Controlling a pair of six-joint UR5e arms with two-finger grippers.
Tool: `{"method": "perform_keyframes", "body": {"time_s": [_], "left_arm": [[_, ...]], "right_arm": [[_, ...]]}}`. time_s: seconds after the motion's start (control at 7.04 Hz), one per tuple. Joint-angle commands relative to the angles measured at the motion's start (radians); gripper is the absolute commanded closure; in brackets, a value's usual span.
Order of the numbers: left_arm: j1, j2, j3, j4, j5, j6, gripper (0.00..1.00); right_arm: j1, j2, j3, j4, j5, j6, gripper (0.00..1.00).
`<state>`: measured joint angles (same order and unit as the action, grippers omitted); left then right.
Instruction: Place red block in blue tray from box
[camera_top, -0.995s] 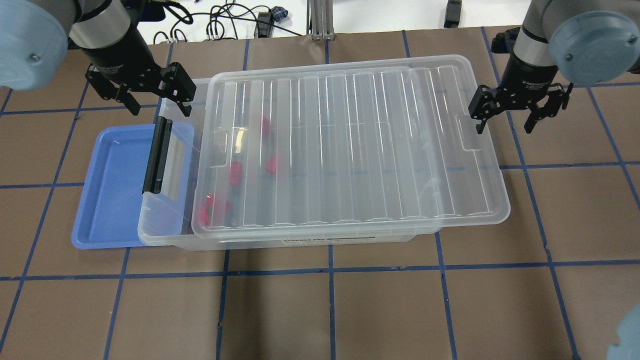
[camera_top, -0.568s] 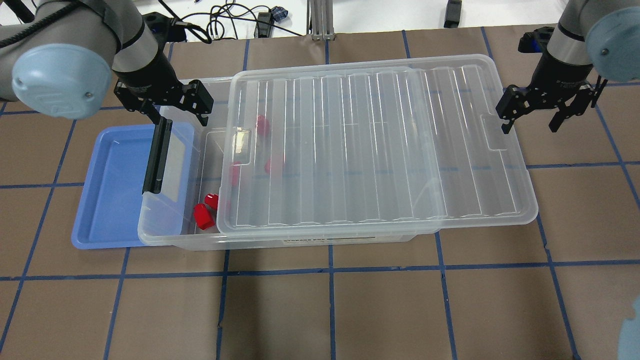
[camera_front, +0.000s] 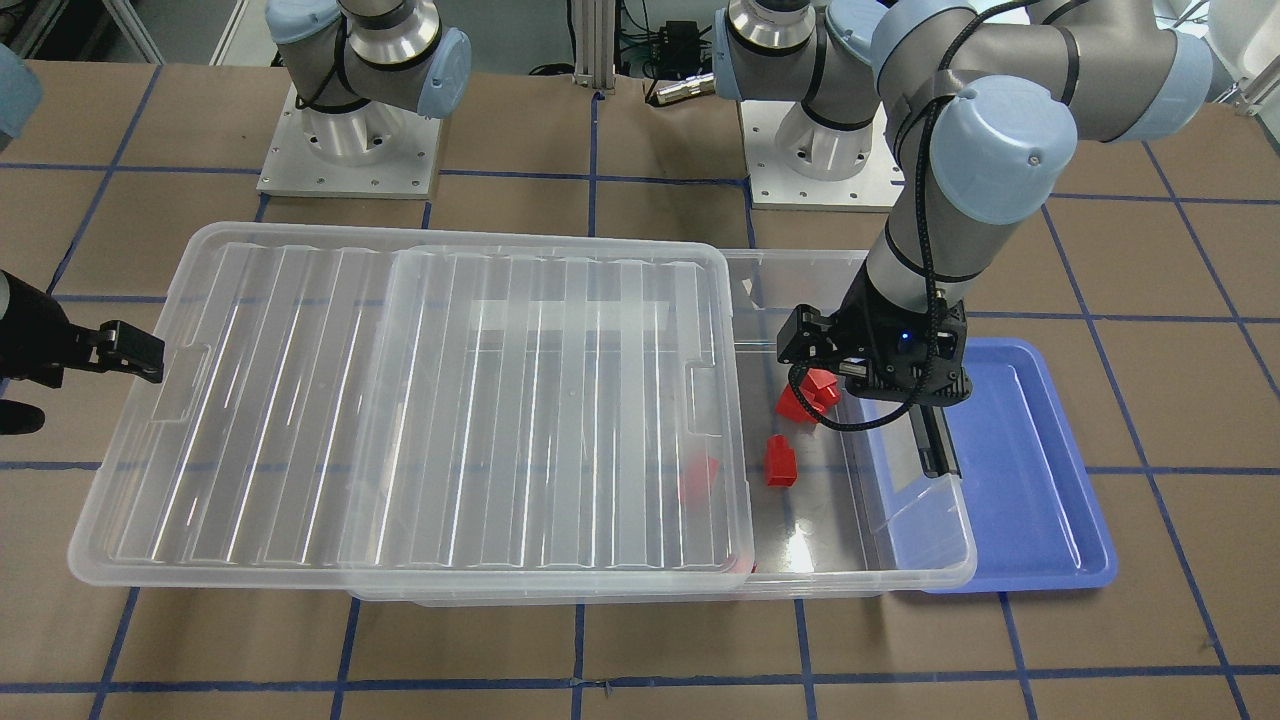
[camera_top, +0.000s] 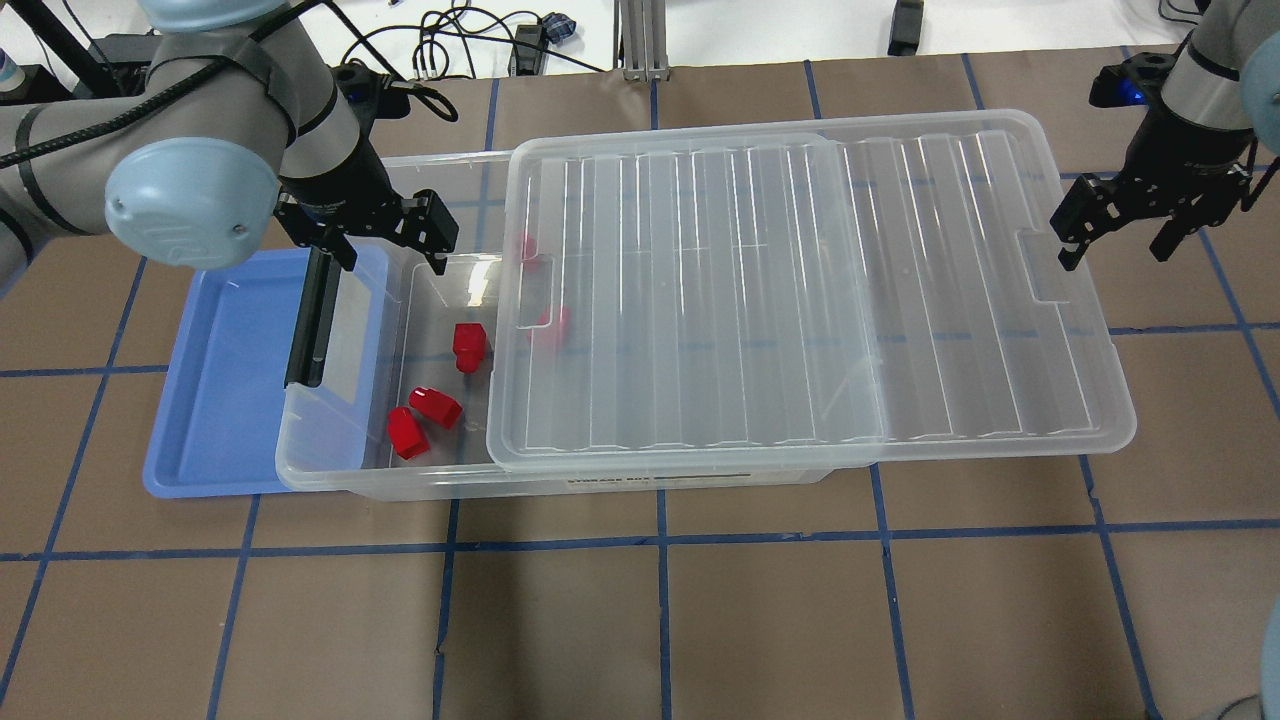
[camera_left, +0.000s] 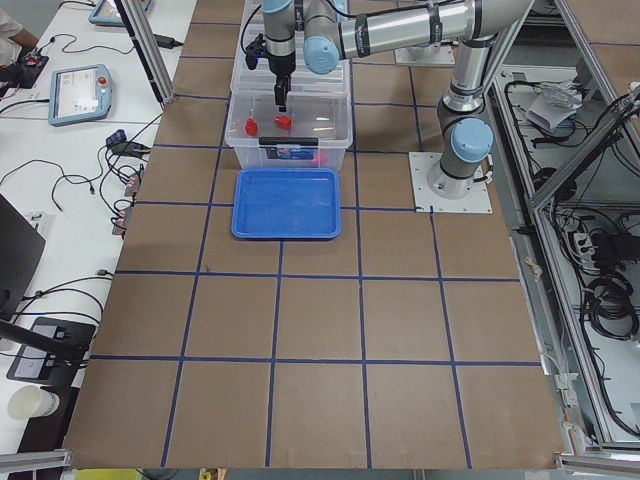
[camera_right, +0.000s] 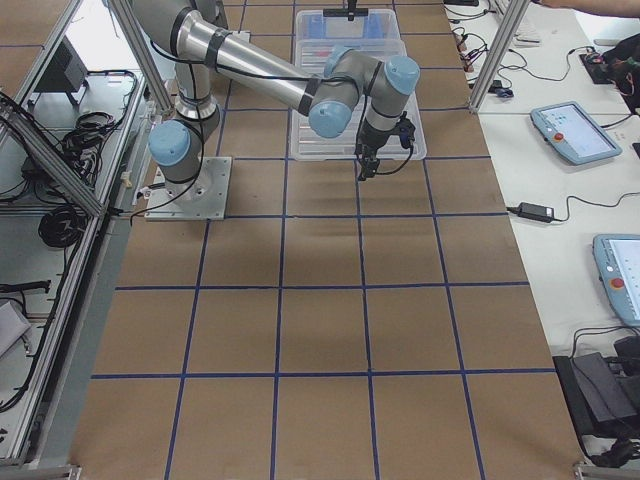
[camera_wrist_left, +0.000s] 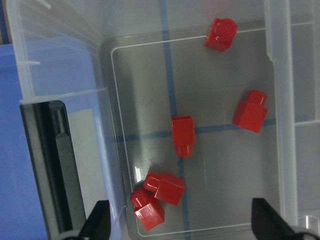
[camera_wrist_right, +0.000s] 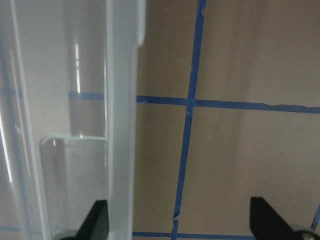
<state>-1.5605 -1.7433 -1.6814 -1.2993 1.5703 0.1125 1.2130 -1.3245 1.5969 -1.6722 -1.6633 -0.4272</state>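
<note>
findings, overhead framing. the box (camera_top: 330, 470) lies lengthwise on the counter (camera_top: 660, 620), its black latch bar (camera_top: 312, 320) at the left end. the ribbed lid (camera_top: 800, 300) sits offset to the right, overhanging the box's right end and leaving the left end uncovered.

the blue tray (camera_top: 215, 380) lies just left of the latch end; the latch flap covers its right edge from above. it holds nothing.

one red block (camera_top: 468, 345) lies on the box floor in the uncovered part. a pair of red blocks (camera_top: 435, 406) lies touching in the near left corner. two further red blocks (camera_top: 553, 322) sit under the lid's left edge, blurred by the plastic.

the left gripper (camera_top: 392, 250) hangs over the far left of the opening, jaws wide, holding nothing. how deep it reaches cannot be told. in the front view it hides part of the pair.

the right gripper (camera_top: 1115, 245) stands at the lid's right end, jaws wide. its wrist view shows the lid's rim between the fingers (camera_wrist_right: 97, 222), close to one; contact cannot be told. the front view cuts this gripper off.

cables (camera_top: 450, 50) lie beyond the far edge.
</note>
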Motion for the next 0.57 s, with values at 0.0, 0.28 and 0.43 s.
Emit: {"method": "perform_keyframes", "body": {"time_s": [0.0,0.28,0.43], "left_arm": [[0.0,-0.013,-0.093,0.117,0.0,0.004,0.0],[-0.004,-0.062,-0.185,0.289,-0.004,-0.037,0.0],[-0.004,-0.08,-0.187,0.293,-0.009,-0.077,0.0]], "right_arm": [[-0.03,-0.001,0.0,-0.001,-0.012,-0.042,0.0],[-0.049,-0.001,0.0,0.014,-0.01,-0.076,0.0],[-0.049,-0.008,0.0,0.019,-0.009,-0.068,0.0]]}}
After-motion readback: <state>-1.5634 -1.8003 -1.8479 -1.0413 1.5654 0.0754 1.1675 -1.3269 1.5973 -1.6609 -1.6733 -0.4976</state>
